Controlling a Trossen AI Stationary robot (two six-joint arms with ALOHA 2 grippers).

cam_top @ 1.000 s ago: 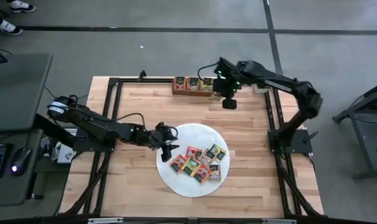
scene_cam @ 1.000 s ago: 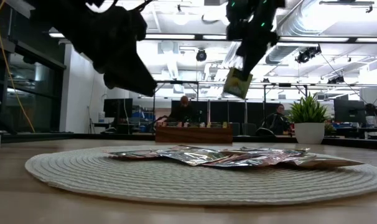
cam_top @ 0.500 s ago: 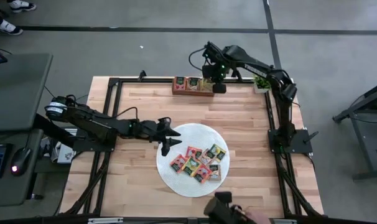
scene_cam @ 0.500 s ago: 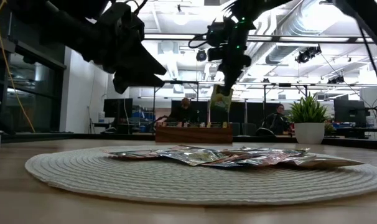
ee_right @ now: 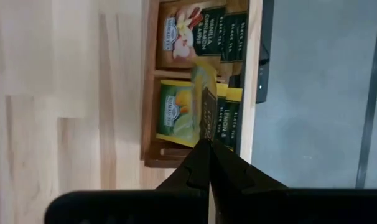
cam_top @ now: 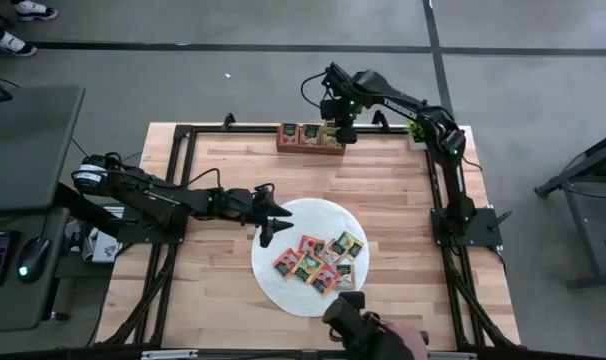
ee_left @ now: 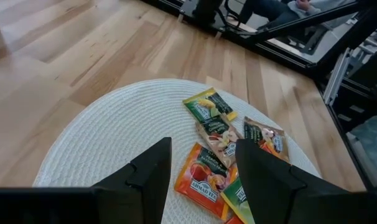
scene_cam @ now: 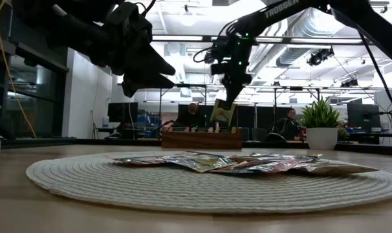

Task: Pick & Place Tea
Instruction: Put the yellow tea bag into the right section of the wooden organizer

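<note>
Several tea packets [cam_top: 321,258] in red, orange, yellow and green lie flat on a round white woven mat [cam_top: 283,290]; the left wrist view shows these packets [ee_left: 219,143] too. My left gripper [cam_top: 274,222] hovers open above the mat's left edge, and nothing is between its fingers [ee_left: 204,180]. My right gripper [cam_top: 335,128] is shut on a yellow-green tea packet [scene_cam: 222,114] above the right end of the brown wooden tray [cam_top: 308,138] at the far edge. Other packets lie in the tray's compartments [ee_right: 179,115]. My right gripper pinches the yellow-green packet by its upper edge [ee_right: 206,134] between its two fingers. The fingers come from above and point steeply down. The packet hangs below them, seen edge-on in the right wrist view, clear of the tray [scene_cam: 201,140].
A small potted plant [cam_top: 418,132] stands at the far right corner beside the tray. A person's hand with a dark object [cam_top: 368,335] reaches over the near edge. A black frame [cam_top: 183,180] borders the tabletop. Bare wood lies between mat and tray.
My right gripper has carried the packet toward the far edge and leftward, sinking until the packet hangs just above the tray's right end. My left gripper has tipped up from a downward slant to nearly level above the mat's left edge. A hand has come in at the near edge.
</note>
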